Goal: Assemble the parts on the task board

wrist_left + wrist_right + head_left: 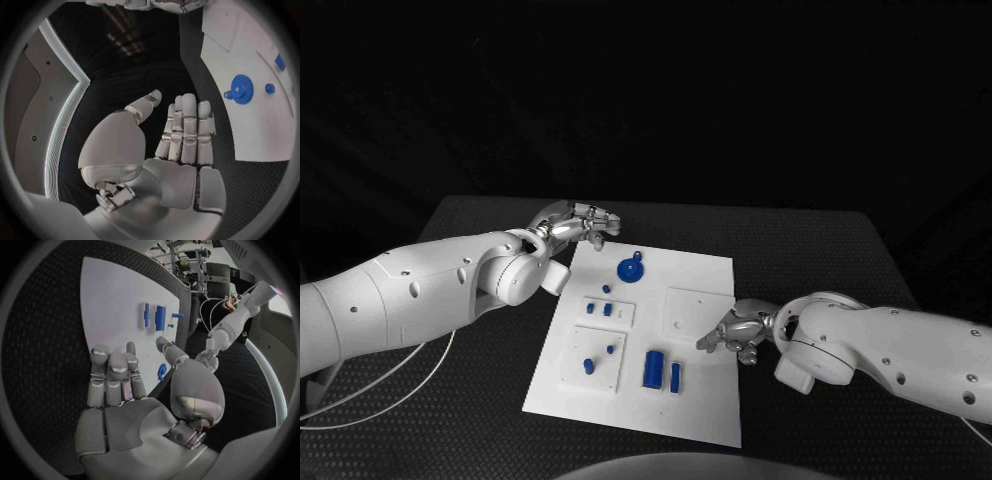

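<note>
Task board (682, 300): flat white plate, matte, mid-table. Blue parts on it: round gear (630, 269) near board's far end, block (652, 368) and slim bar (676, 376) near its close end, small pegs (597, 309) between. Left hand (574, 224) off board's far corner, fingers close together and partly curled, empty; judged staged for gear. Right hand (737, 333) at board's right edge, fingers loosely extended, holding nothing.
</note>
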`<act>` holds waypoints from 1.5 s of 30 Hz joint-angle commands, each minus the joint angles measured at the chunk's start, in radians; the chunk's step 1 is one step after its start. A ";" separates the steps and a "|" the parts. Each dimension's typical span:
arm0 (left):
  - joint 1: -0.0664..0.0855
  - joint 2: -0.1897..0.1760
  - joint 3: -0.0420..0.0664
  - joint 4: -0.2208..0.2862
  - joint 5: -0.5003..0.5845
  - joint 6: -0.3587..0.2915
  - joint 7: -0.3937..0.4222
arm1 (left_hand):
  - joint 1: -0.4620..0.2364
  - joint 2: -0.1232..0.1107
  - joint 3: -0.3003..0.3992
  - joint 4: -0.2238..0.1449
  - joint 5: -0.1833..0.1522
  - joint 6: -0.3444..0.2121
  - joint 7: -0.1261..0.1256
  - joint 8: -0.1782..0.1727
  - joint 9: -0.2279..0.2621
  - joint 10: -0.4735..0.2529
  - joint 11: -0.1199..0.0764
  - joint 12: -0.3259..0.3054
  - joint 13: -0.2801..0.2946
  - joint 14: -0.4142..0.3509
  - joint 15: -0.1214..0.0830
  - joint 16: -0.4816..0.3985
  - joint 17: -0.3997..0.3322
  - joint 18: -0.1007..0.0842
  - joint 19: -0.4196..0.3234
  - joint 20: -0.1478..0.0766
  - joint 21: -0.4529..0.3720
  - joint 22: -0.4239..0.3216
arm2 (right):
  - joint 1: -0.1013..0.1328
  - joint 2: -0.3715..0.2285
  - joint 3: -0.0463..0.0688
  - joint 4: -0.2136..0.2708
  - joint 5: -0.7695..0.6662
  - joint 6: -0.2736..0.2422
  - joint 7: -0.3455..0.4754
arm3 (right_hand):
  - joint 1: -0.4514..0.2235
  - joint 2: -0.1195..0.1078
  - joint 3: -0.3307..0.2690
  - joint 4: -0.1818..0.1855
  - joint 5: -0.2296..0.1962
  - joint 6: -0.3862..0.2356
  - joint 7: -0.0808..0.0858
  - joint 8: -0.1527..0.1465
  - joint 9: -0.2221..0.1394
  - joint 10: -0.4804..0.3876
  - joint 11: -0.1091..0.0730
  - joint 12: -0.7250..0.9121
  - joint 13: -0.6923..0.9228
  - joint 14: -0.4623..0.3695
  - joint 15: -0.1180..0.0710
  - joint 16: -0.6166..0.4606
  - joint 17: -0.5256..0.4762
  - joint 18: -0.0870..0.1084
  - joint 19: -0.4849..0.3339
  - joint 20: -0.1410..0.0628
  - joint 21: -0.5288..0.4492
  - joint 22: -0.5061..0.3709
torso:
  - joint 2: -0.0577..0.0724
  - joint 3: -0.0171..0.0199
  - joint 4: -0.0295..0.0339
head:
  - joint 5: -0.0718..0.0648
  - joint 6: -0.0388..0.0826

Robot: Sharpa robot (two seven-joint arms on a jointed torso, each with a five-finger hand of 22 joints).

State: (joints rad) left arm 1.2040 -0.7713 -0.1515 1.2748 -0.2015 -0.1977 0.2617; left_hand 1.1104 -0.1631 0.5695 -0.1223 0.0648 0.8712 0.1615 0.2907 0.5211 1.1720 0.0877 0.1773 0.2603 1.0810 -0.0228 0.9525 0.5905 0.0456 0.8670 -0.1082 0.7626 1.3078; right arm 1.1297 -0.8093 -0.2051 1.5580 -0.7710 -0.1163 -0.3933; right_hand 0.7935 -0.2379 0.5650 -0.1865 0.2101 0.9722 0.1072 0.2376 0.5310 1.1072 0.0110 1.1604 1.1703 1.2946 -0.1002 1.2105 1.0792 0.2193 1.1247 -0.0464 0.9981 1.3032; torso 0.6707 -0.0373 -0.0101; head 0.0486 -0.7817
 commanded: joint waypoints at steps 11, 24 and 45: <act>0.006 0.053 0.003 -0.121 0.053 -0.014 0.028 | 0.010 0.014 0.014 -0.007 -0.004 0.033 -0.013 0.027 0.003 0.028 0.000 0.026 0.008 -0.076 0.026 -0.120 -0.050 0.004 -0.053 0.011 -0.045 0.010 | 0.027 0.076 0.089 -0.302 0.181 -0.073 0.493 | 0.041 0.109 -0.082 -0.097 0.098 -0.036 0.027 -0.003 0.000 -0.088 0.012 -0.072 -0.045 -0.110 0.017 -0.091 -0.034 0.032 -0.116 0.046 -0.079 -0.013 | -0.034 0.0053 -0.0296 | -0.021 0.124; 0.027 0.114 0.005 -0.237 0.137 -0.015 0.044 | -0.022 0.002 0.021 -0.008 -0.006 -0.035 -0.011 0.003 -0.021 -0.092 0.033 -0.095 -0.065 -0.277 0.146 -0.455 -0.164 -0.009 -0.249 0.133 -0.241 -0.062 | 0.023 0.209 0.174 -0.567 0.332 -0.060 0.617 | 0.102 0.158 -0.034 -0.094 0.089 -0.109 0.081 -0.014 -0.014 -0.264 0.112 -0.588 -0.547 -0.373 0.171 -0.573 -0.345 -0.036 -0.453 0.179 -0.430 -0.181 | -0.051 0.0202 -0.0411 | 0.008 0.281; -0.013 0.100 0.036 -0.132 0.147 -0.131 0.083 | -1.110 0.163 -0.570 0.122 -0.065 -0.871 -0.161 -0.291 -0.521 -1.172 -0.088 -0.177 -0.260 -1.081 0.023 -0.953 -0.590 -0.046 -0.867 0.108 -0.763 -1.308 | 0.002 0.185 0.197 -0.463 0.424 -0.182 0.664 | -0.793 0.238 -0.565 0.187 -0.210 -0.972 -0.107 -0.238 -0.531 -1.107 -0.011 -1.160 -1.170 -1.295 0.100 -1.210 -1.079 -0.219 -1.125 0.046 -0.998 -1.303 | -0.083 0.0310 -0.0171 | -0.008 0.262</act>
State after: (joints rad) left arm 1.1973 -0.6672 -0.1197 1.1171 -0.0666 -0.2458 0.3015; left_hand 0.2650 -0.0307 0.0985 -0.0267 0.0145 0.1518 0.0257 0.0529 0.0939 0.2636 0.0217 0.0143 0.0298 0.1366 0.0282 0.0796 0.0751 0.0077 0.1007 0.0093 0.0806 0.4890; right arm 1.1353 -0.6189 -0.0095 1.0687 -0.4065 -0.2196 0.2180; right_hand 0.1740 -0.0136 0.0988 -0.0538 0.0490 0.1550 0.0308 0.0449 0.0973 0.1687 0.0274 0.0582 0.0557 0.1641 0.0248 0.0696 0.1008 0.0513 0.1189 0.0377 0.0692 0.1804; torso 0.6051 -0.0089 -0.0373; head 0.0525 -0.4975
